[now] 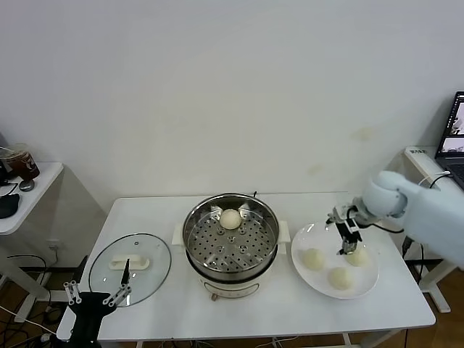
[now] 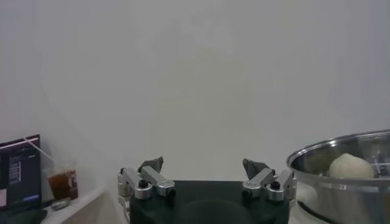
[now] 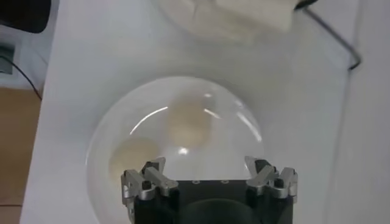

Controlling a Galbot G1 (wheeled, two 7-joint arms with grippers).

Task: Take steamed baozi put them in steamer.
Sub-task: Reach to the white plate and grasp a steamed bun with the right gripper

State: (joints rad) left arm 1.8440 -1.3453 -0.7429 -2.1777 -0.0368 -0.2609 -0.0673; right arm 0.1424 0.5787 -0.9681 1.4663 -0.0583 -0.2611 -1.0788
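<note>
The steamer [image 1: 230, 243] stands mid-table with one steamed baozi [image 1: 230, 219] on its perforated tray. Three more baozi [image 1: 313, 259] [image 1: 339, 278] [image 1: 357, 256] lie on a white plate [image 1: 319, 235] to its right. My right gripper [image 1: 349, 245] hangs open just above the plate, over the rightmost bun; nothing is between its fingers. In the right wrist view the gripper [image 3: 209, 167] is open above the plate [image 3: 103, 140], where two buns [image 3: 189, 125] [image 3: 133, 157] show. My left gripper [image 1: 96, 296] waits open and empty at the table's front left corner. In the left wrist view, it [image 2: 204, 165] sees the steamer [image 2: 341, 155] and its bun [image 2: 350, 166].
A round glass lid [image 1: 130, 268] with a white handle lies on the table left of the steamer. A side table [image 1: 29, 196] with a drink cup [image 1: 22, 163] stands at far left. A laptop [image 1: 453, 138] sits on a desk at far right.
</note>
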